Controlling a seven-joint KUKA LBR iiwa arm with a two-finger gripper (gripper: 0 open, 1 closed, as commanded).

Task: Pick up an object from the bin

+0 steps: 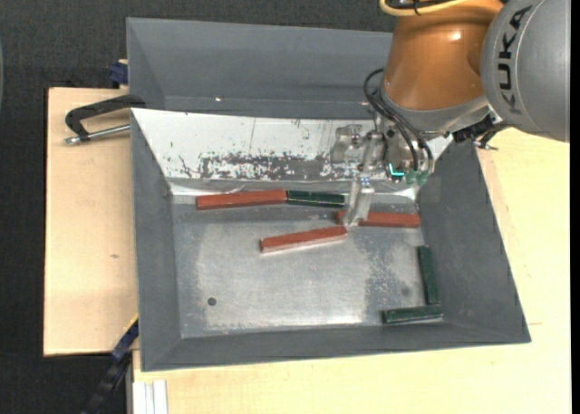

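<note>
My gripper (356,210) hangs low in the back right part of the bin. Its tip is at the left end of a short red stick (394,219) lying flat on the floor. Just below and left of the tip lies a longer red stick (304,239), slightly slanted, its right end almost under the gripper. A dark green stick (315,197) lies just left of the gripper near the back wall. I see nothing lifted off the floor.
Another red stick (240,200) lies along the back wall at the left. Two dark green sticks rest in the front right corner, one upright along the side (427,274), one flat along the front (410,315). The orange wrist cover hangs over the back right corner.
</note>
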